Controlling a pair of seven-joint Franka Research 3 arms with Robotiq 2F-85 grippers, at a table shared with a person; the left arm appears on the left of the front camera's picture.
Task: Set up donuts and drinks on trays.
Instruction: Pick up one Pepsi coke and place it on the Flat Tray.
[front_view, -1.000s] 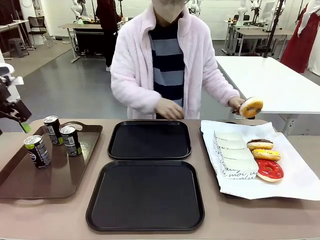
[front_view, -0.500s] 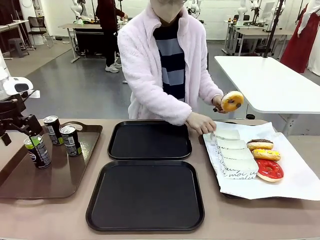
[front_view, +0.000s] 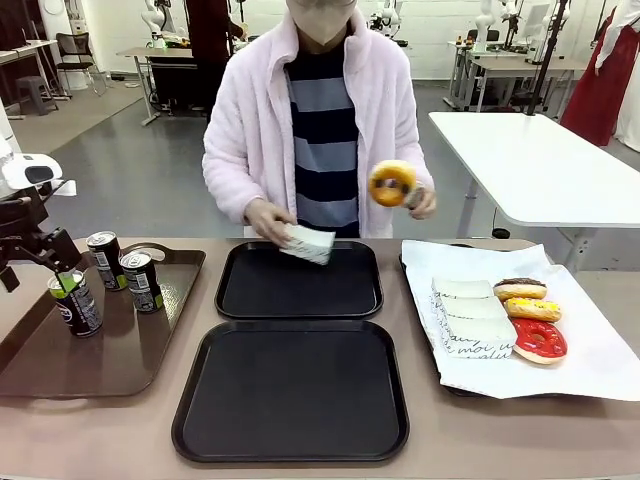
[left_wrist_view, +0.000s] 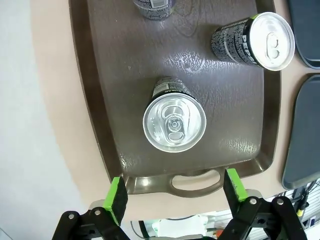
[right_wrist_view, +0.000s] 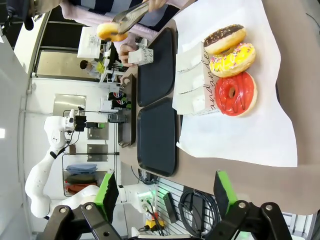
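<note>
Green pads on our left gripper (left_wrist_view: 175, 192) stood wide apart and held nothing, hanging above the brown tray (left_wrist_view: 130, 75). The nearest can (left_wrist_view: 174, 126) stood upright on that tray, about centred in the gap as our wrist camera saw it. A second can (front_view: 105, 260) and a third can (front_view: 142, 281) stood farther back on the same tray, apart from the first.

We judged the step in hand to be picking up that nearest can. To do it well, we thought we should come straight down and keep the gap centred on the silver top. The pads should meet the dark body below the rim. A thin can dents, so we judged that a gentle squeeze would do. We reckoned the lift should go straight up, clear of the tray's raised edge and the third can, before we swung toward the near black tray (front_view: 290, 390). Setting the can by a corner would leave room for a donut.

Our right gripper (right_wrist_view: 165, 194) was also wide and empty, near the white paper (right_wrist_view: 260, 135) where three iced donuts (right_wrist_view: 232, 92) lay. Across the table the person held a plain donut (front_view: 391, 183) in tongs (right_wrist_view: 132, 15) and a paper sleeve (front_view: 308, 243) over the far black tray (front_view: 300, 290). Both black trays were bare.
</note>
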